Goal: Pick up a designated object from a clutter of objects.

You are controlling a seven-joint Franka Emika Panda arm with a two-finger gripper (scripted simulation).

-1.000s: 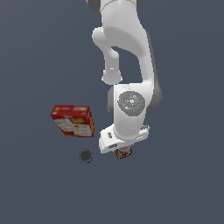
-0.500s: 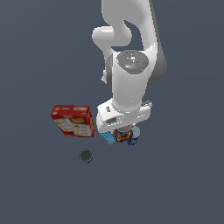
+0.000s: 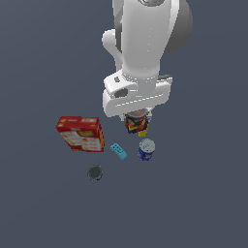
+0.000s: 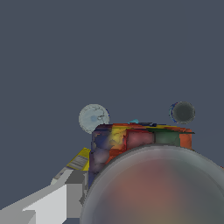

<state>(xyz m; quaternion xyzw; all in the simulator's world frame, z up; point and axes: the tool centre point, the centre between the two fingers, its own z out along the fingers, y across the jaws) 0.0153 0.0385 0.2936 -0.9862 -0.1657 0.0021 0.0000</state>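
The multicoloured can (image 3: pixel 135 123), with a red, orange and dark label, hangs just under the white hand, held off the floor. My gripper (image 3: pixel 136 119) is shut on it; the fingers are mostly hidden by the hand. In the wrist view the can (image 4: pixel 141 141) fills the lower part, its pale round top (image 4: pixel 157 192) blurred and very close. The clutter lies below: a blue-white can (image 3: pixel 146 149), a cyan block (image 3: pixel 118 151), a dark grey can (image 3: pixel 95 172), a big red box (image 3: pixel 81 133) and a yellow-white carton (image 3: pixel 143 131) partly hidden behind the held can.
In the wrist view the blue-white can (image 4: pixel 94 118) and the dark grey can (image 4: pixel 183 112) show beyond the held can, and the carton's yellow end (image 4: pixel 81 159) shows beside it. The floor is plain dark grey.
The hand has risen with the multicoloured can in it, away from the floor. The blue-white can, cyan block and carton, hidden under the hand before, now show.
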